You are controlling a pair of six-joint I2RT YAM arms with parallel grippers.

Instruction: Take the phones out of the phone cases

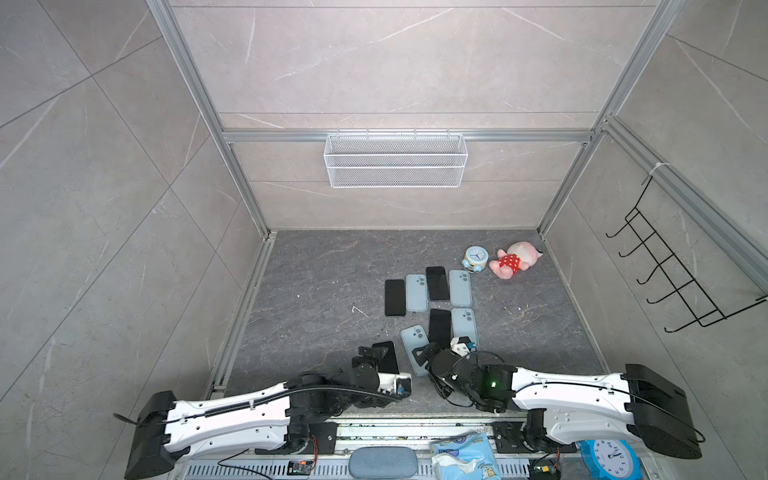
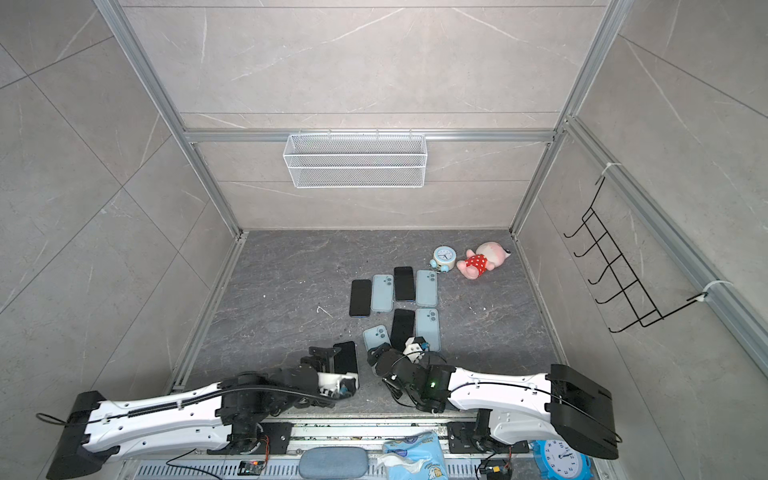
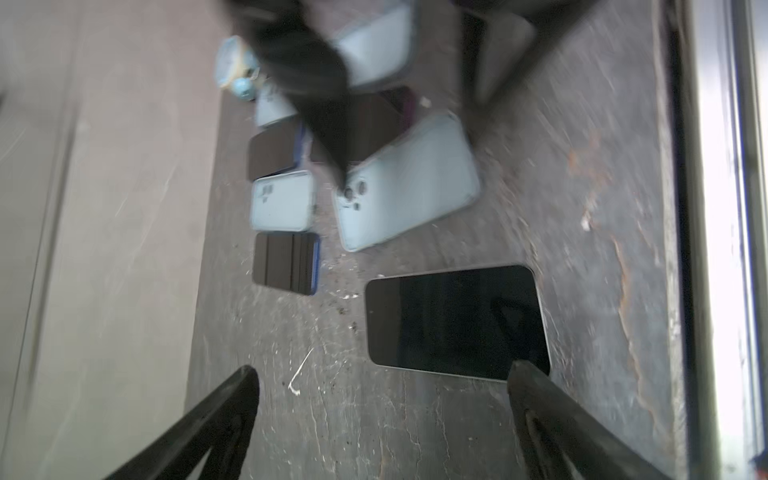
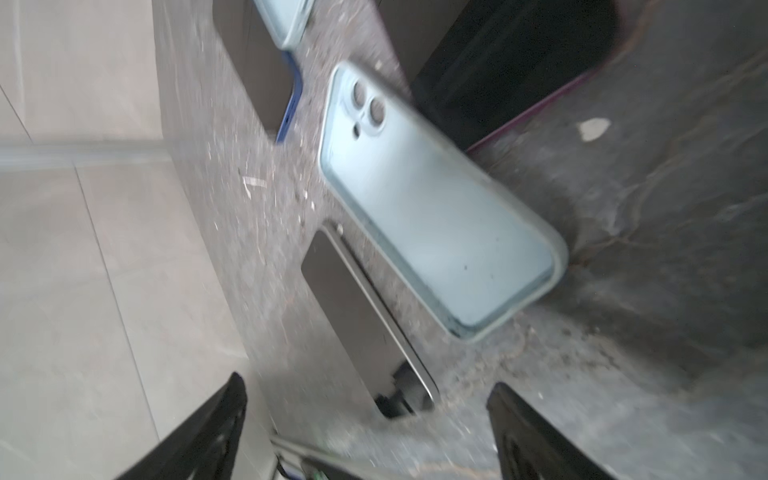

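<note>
Pale-blue phone case (image 1: 413, 340) is pictured empty on the tabletop (image 1: 324, 270), with the black phone (image 1: 388, 357) laid bare just beside it at nine o'clock. Left pincer (image 3: 382, 368) and right pincer (image 4: 368, 382) are spread wide, nothing gripped. Removal is judged complete.

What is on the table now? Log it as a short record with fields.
left hand: open, empty, over the nearest phone
right hand: open, empty, by the nearest case
nearest phone: bare, screen up on the table
nearest case: light blue, empty
other phones: three, beside other cases
far right: clock, plush toy
</note>
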